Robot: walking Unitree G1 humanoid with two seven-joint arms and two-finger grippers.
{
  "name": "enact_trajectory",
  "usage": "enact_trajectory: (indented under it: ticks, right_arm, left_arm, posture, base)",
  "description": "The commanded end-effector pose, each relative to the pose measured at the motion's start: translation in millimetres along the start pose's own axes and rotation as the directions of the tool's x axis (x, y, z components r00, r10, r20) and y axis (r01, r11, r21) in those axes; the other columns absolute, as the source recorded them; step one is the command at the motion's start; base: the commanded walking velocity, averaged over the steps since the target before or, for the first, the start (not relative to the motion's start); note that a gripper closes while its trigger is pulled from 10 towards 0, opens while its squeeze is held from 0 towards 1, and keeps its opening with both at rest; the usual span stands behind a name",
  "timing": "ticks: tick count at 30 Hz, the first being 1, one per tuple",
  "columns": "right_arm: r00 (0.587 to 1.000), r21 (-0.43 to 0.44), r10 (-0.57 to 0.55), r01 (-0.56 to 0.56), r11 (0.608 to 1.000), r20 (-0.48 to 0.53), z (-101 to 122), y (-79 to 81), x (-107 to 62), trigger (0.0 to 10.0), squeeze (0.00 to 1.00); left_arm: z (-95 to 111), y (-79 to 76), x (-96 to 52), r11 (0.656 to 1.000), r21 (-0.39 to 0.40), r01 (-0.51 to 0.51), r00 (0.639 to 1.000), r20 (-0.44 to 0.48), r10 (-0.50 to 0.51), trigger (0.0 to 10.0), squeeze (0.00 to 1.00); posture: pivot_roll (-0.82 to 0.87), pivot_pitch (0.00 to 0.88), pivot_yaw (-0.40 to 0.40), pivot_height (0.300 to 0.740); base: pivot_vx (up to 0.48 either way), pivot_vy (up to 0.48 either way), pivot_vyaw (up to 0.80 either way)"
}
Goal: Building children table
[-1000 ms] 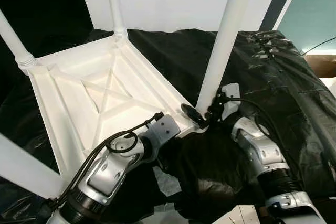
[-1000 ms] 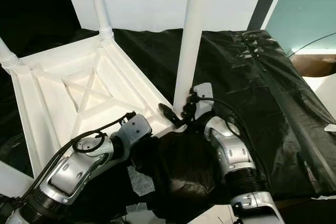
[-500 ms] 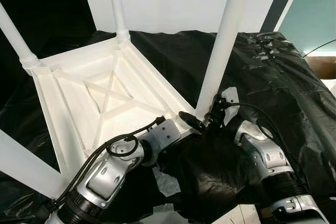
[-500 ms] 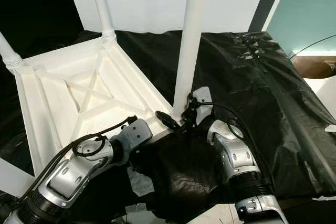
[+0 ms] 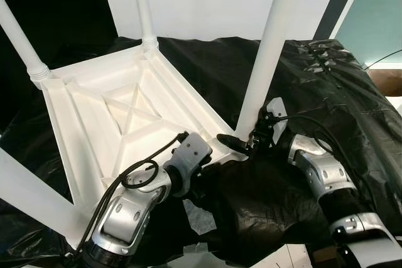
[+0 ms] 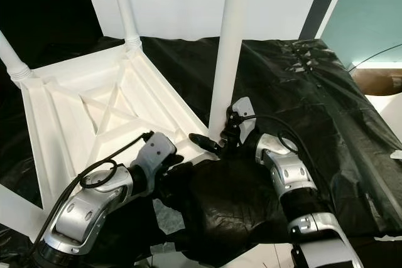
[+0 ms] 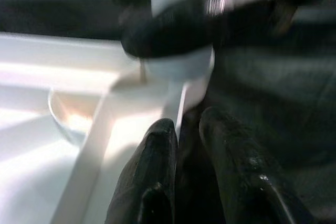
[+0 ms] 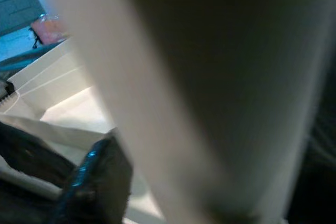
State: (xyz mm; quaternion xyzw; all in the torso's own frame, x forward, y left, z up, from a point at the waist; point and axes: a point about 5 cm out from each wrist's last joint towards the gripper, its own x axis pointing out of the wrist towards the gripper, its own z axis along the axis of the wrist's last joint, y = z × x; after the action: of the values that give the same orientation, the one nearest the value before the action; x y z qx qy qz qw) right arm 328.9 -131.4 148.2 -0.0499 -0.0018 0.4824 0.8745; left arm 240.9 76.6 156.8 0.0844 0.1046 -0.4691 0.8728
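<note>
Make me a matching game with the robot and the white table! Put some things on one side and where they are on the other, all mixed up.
Things:
1. upside-down table top
2. near table leg
3. right gripper
4. black plastic sheet

Places:
A. spread under everything
B. at the foot of the near leg
C. lying with its ribbed underside up
D. standing upright from the table's near corner

Pairs: 1-C, 2-D, 3-B, 4-A

Upright table legs fence the open tabletop underside.
</note>
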Motion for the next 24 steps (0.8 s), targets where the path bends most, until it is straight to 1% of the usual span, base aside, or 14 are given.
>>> enact_trajectory:
  ticks: [1, 5, 8, 12, 13, 14, 16, 17, 19, 20, 21, 22, 23, 24]
  right_arm:
    - [0.999, 0.019, 0.034, -0.034, 0.999, -0.003, -2.7, 2.2, 1.5, 0.0, 0.00]
    - [0.999, 0.056, 0.030, -0.029, 0.998, -0.026, -8.3, 5.6, 5.1, 0.0, 0.00]
    - [0.996, 0.043, -0.056, 0.059, 0.997, -0.063, -12.4, 6.3, 9.5, 0.0, 0.00]
    - [0.995, 0.035, -0.076, 0.079, 0.996, -0.071, -13.7, 5.8, 10.5, 0.0, 0.00]
    - [0.976, 0.027, -0.197, 0.200, 0.979, -0.090, -19.0, 9.4, 14.1, 0.0, 0.00]
    - [0.976, 0.027, -0.197, 0.200, 0.979, -0.090, -19.0, 9.4, 14.1, 0.0, 0.00]
    - [0.919, 0.044, -0.378, 0.384, 0.922, -0.115, -26.3, 16.6, 18.0, 0.0, 0.00]
    - [0.919, 0.044, -0.378, 0.384, 0.922, -0.115, -26.3, 16.6, 18.0, 0.0, 0.00]
    - [0.858, 0.042, -0.503, 0.509, 0.860, -0.100, -27.3, 25.9, 21.9, 0.0, 0.00]
    - [0.858, 0.042, -0.503, 0.509, 0.860, -0.100, -27.3, 25.9, 21.9, 0.0, 0.00]
    - [0.832, 0.052, -0.546, 0.552, 0.832, -0.100, -28.3, 29.6, 24.2, 0.0, 0.00]
    - [0.803, 0.084, -0.587, 0.595, 0.799, -0.102, -28.9, 37.2, 30.2, 0.7, 0.00]
    - [0.803, 0.084, -0.587, 0.595, 0.799, -0.102, -28.9, 37.2, 30.2, 0.7, 0.00]
    - [0.802, 0.100, -0.588, 0.597, 0.796, -0.102, -28.9, 39.8, 32.3, 3.3, 0.00]
  left_arm:
    - [1.0, 9.0, -3.6, 0.979, -0.016, -0.202, 0.979, 0.025, 0.203, 10.0, 0.00]
    - [2.5, 6.7, -10.3, 0.958, -0.058, -0.279, 0.954, 0.094, 0.284, 10.0, 0.00]
    - [4.7, 8.6, -15.2, 0.939, -0.022, -0.342, 0.932, 0.122, 0.342, 10.0, 0.00]
    - [5.5, 9.0, -16.5, 0.935, -0.015, -0.355, 0.926, 0.128, 0.354, 10.0, 0.00]
    - [3.0, 11.5, -17.0, 0.920, -0.008, -0.393, 0.913, 0.113, 0.391, 10.0, 0.00]
    - [3.0, 11.5, -17.0, 0.920, -0.008, -0.393, 0.913, 0.113, 0.391, 10.0, 0.00]
    - [-0.6, 14.3, -17.5, 0.900, -0.006, -0.436, 0.895, 0.096, 0.435, 10.0, 0.00]
    - [-0.6, 14.3, -17.5, 0.900, -0.006, -0.436, 0.895, 0.096, 0.435, 10.0, 0.00]
    - [-0.4, 13.6, -16.9, 0.900, -0.005, -0.436, 0.895, 0.102, 0.434, 10.0, 0.00]
    - [-0.4, 13.6, -16.9, 0.900, -0.005, -0.436, 0.895, 0.102, 0.434, 10.0, 0.00]
    - [0.0, 13.0, -16.2, 0.899, 0.010, -0.438, 0.895, 0.104, 0.434, 10.0, 0.00]
    - [-1.1, 11.9, -14.8, 0.900, 0.039, -0.434, 0.898, 0.094, 0.429, 10.0, 0.00]
    - [-1.1, 11.9, -14.8, 0.900, 0.039, -0.434, 0.898, 0.094, 0.429, 10.0, 0.00]
    - [-1.5, 11.6, -14.6, 0.900, 0.048, -0.433, 0.899, 0.092, 0.428, 10.0, 0.00]
  posture:
    - [0.13, 0.024, -0.061, 0.740]
    - [0.14, 0.026, -0.075, 0.740]
    - [0.14, 0.027, -0.078, 0.740]
    - [0.14, 0.027, -0.078, 0.740]
    - [0.15, 0.031, -0.082, 0.740]
    - [0.15, 0.031, -0.082, 0.740]
    - [0.14, 0.033, -0.079, 0.740]
    - [0.14, 0.033, -0.079, 0.740]
    - [0.14, 0.036, -0.071, 0.740]
    - [0.14, 0.036, -0.071, 0.740]
    - [0.14, 0.039, -0.068, 0.740]
    - [0.14, 0.041, -0.062, 0.740]
    - [0.14, 0.041, -0.062, 0.740]
    - [0.14, 0.041, -0.062, 0.740]
  base:
    - [0.000, 0.000, 0.00]
    - [0.000, 0.000, 0.00]
    - [0.000, 0.000, 0.00]
    - [0.000, 0.000, 0.00]
    - [0.000, 0.000, 0.00]
    - [0.000, 0.000, 0.00]
    - [0.000, 0.000, 0.00]
    - [0.000, 0.000, 0.00]
    - [0.000, 0.000, 0.00]
    - [0.000, 0.000, 0.00]
    - [0.000, 0.000, 0.00]
    - [0.000, 0.000, 0.00]
    - [0.000, 0.000, 0.00]
    - [0.000, 0.000, 0.00]
